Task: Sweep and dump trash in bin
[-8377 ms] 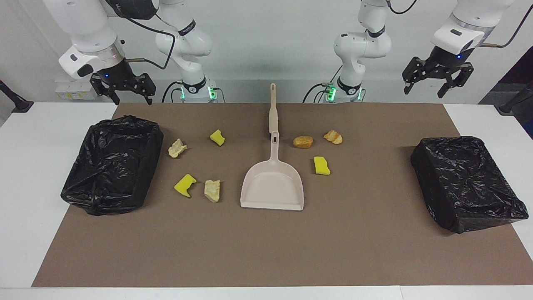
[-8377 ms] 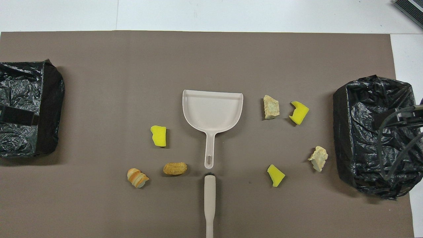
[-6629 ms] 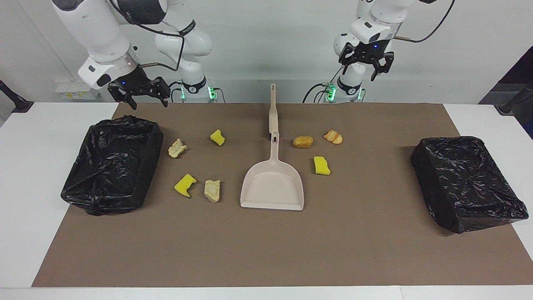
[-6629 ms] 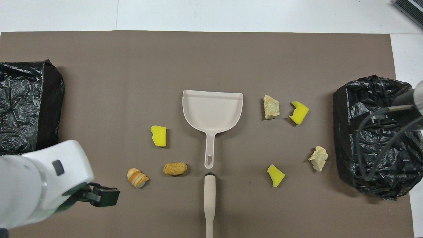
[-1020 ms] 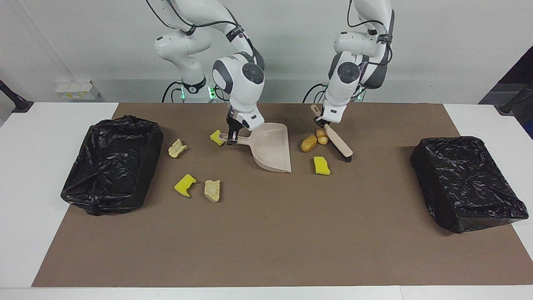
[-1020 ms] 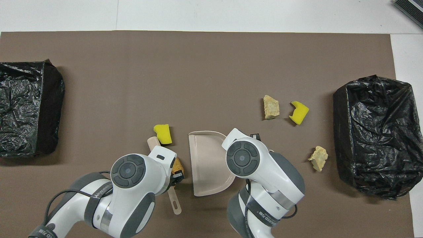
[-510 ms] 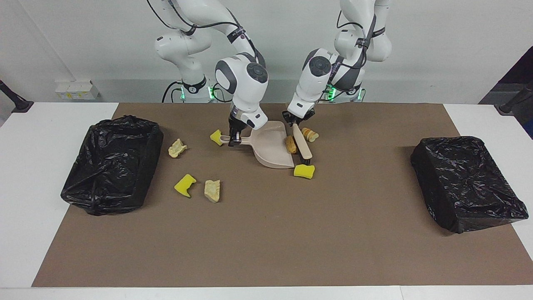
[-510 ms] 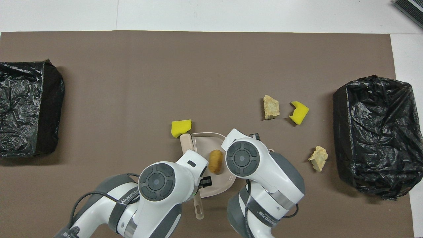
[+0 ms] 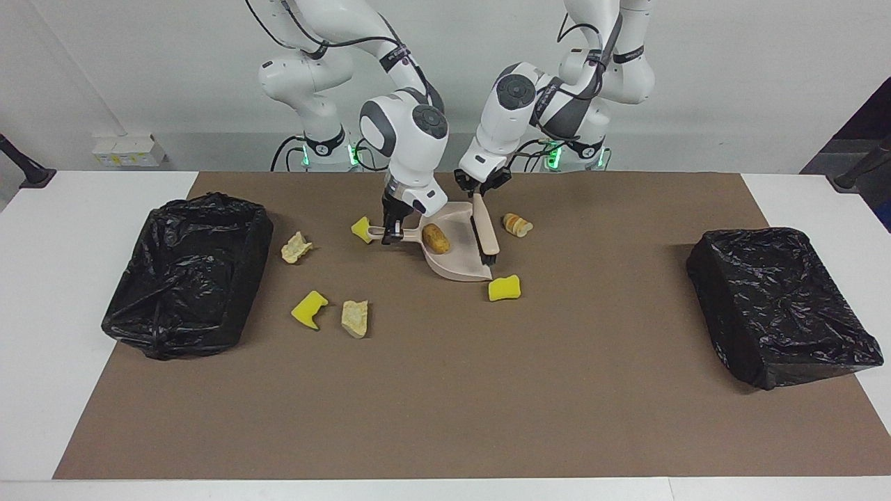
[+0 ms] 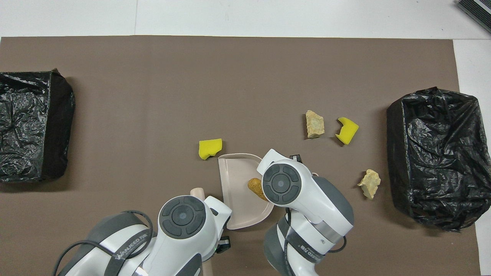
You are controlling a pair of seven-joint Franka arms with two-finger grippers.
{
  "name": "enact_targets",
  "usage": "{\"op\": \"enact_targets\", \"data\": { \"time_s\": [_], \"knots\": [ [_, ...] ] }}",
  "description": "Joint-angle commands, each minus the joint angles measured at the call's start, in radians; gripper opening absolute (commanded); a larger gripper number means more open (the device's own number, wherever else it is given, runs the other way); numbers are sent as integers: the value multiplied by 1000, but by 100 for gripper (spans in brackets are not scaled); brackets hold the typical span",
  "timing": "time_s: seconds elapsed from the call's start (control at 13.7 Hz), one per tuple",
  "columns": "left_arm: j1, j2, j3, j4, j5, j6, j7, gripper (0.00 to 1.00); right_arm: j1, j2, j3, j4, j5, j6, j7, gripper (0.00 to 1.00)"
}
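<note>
Bracing the dustpan (image 9: 456, 249) by its handle, right gripper (image 9: 390, 232) fingers clamped, mouth toward the left gripper (image 9: 480, 186), clamped on the brush (image 9: 484, 233). One bread piece (image 9: 436, 238) lies inside; yellow sponge (image 9: 504, 287) just outside the lip, other trash scattered on the surface.

A white counter (image 9: 42, 292) carries a wide brown mat (image 9: 445, 403) — it covers most of the top. A plain pale wall (image 9: 731, 76) rises at the robots' end, evenly lit — a white socket block (image 9: 125, 149) sits at its foot.
</note>
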Motion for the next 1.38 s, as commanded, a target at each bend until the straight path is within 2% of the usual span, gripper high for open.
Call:
{"op": "enact_targets", "data": {
  "time_s": [0.0, 0.15, 0.36, 0.51, 0.58, 0.66, 0.8, 1.09, 1.31],
  "knots": [
    [15, -148, 7, -171, 1, -5, -66, 0, -3, 8, 3, 4, -19, 12, -37, 0],
    [46, -232, 5, -282, 3, 18, -78, 0, -4, 8, 3, 3, -19, 14, -37, 0],
    [49, -231, -1, -318, 3, 62, -95, 0, -6, 8, 3, 3, -18, 14, -37, 0],
    [40, -183, -1, -324, 1, 139, -103, 0, -7, 10, 3, 3, -18, 14, -35, 0],
    [34, -134, -2, -312, 1, 198, -101, 0, -7, 10, 3, 3, -18, 14, -35, 0],
    [33, -72, -2, -271, 0, 273, -104, 0, -7, 10, 3, 3, -18, 14, -35, 0],
    [19, 41, -2, -175, -3, 338, -92, 0, -7, 10, 3, 3, -16, 14, -35, 0],
    [-36, 109, -7, -99, -11, 476, 13, 0, -10, 11, 3, 3, -15, 15, -34, 0],
    [-69, 155, -9, -4, -11, 467, 15, 0, -13, 11, 3, 3, -15, 15, -34, 0]
  ]
}}
